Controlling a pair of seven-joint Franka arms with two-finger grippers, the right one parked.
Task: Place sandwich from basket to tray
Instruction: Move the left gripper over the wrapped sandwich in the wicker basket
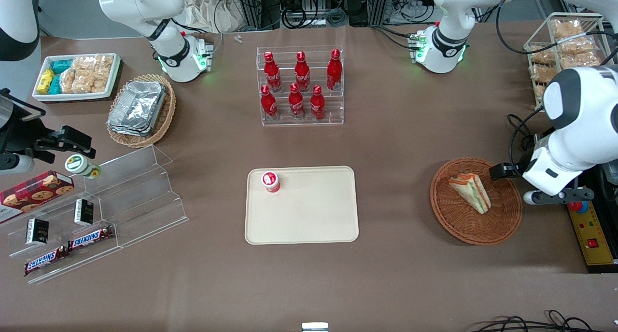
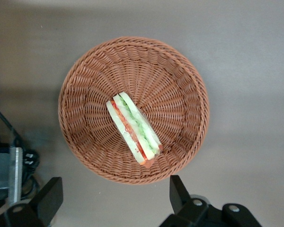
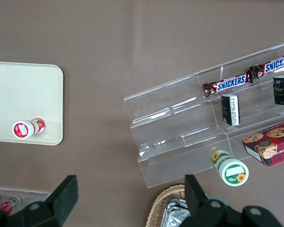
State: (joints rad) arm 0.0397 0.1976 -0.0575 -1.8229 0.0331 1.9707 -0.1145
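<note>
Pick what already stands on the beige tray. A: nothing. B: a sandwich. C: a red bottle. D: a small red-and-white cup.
D: a small red-and-white cup stands in a corner of the tray; the sandwich is in the basket, under the open end effector.

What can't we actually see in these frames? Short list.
- Front view: the gripper, above the basket rim at the working arm's end, is partly hidden by the arm's own white body.
- Left wrist view: the fingers stand open, but the frame edge cuts off the gripper body.
- Both views: the underside of the sandwich, hidden against the weave.
- Front view: the label of the small red cup on the tray is too small.
</note>
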